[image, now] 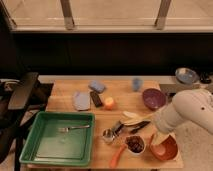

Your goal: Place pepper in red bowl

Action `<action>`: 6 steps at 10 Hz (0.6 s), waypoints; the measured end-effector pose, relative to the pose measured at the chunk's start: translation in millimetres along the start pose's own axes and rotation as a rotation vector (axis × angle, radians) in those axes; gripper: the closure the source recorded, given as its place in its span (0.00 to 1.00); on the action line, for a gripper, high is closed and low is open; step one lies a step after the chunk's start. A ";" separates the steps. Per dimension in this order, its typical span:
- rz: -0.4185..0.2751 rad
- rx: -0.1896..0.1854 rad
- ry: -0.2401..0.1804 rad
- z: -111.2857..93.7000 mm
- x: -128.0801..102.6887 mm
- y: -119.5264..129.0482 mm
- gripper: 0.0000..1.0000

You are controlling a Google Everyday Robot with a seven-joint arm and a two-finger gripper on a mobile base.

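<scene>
The pepper [118,156], slim and orange-red, lies at the table's front edge, just left of a small white bowl with dark contents [135,145]. The red bowl [167,149] stands at the front right corner, right of the white bowl. My white arm [192,111] reaches in from the right. My gripper [154,134] is at its low end, over the red bowl's left rim, and is mostly hidden by the arm. It is about a bowl's width to the right of the pepper.
A green tray [35,150] holding a fork [74,128] fills the front left. Mid-table are a purple bowl [153,98], an orange ball [109,103], a yellow peel and black utensil [135,121], and a metal cup [107,135]. A blue cup [136,83] stands at the back.
</scene>
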 end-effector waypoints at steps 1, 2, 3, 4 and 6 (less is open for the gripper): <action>-0.032 0.007 0.001 -6.2 -12.1 -1.5 0.32; -0.061 0.002 -0.002 -6.6 -25.6 -1.9 0.32; -0.101 -0.015 -0.009 -0.9 -44.4 0.5 0.32; -0.144 -0.038 -0.016 6.4 -62.1 5.5 0.32; -0.155 -0.047 -0.017 8.6 -65.8 8.8 0.32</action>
